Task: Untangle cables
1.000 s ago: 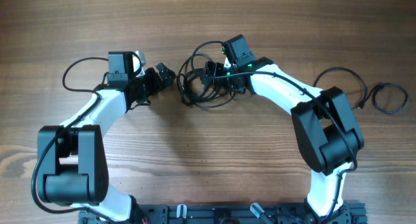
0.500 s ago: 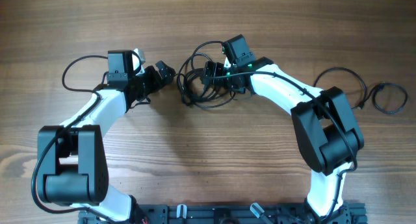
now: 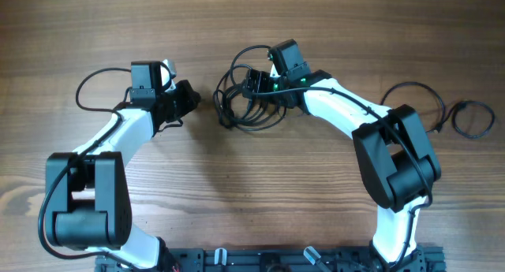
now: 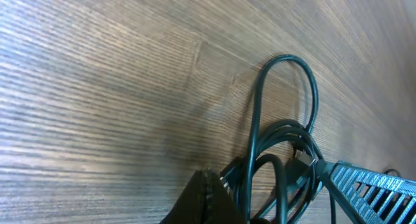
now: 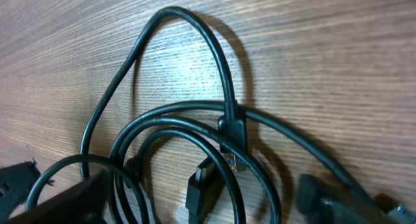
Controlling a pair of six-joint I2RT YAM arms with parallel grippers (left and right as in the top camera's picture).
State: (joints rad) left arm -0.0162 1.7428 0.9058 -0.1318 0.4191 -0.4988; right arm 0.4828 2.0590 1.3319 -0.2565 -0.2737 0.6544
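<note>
So from where I'm standing this looks like the very start of working a strand loose, and the main clump is all knotted up. The cables (image 3: 237, 105) sit in one tangled bundle on the table (image 3: 260, 20), up near the middle, right under the right gripper (image 3: 252, 83). Its jaws stand wide, straddling a few strands without pinching any of them. The left gripper (image 3: 188, 98) is near the bundle on its left side, fully closed. As far as I can tell it has nothing in it, since there's bare wood between it and the nearest loop.

My guess at the next move: the right one clamps a single strand, ideally near a plug (image 5: 233, 130). Meanwhile the left would open and pin the rest so the whole clump doesn't drag along.

Count: two arms, two grippers, one knotted bundle, plus one small coil (image 3: 472, 120) lying well apart at the far right. Up close I make out two plugs and roughly three overlapping loops. Exact number of cords in there, can't tell.
</note>
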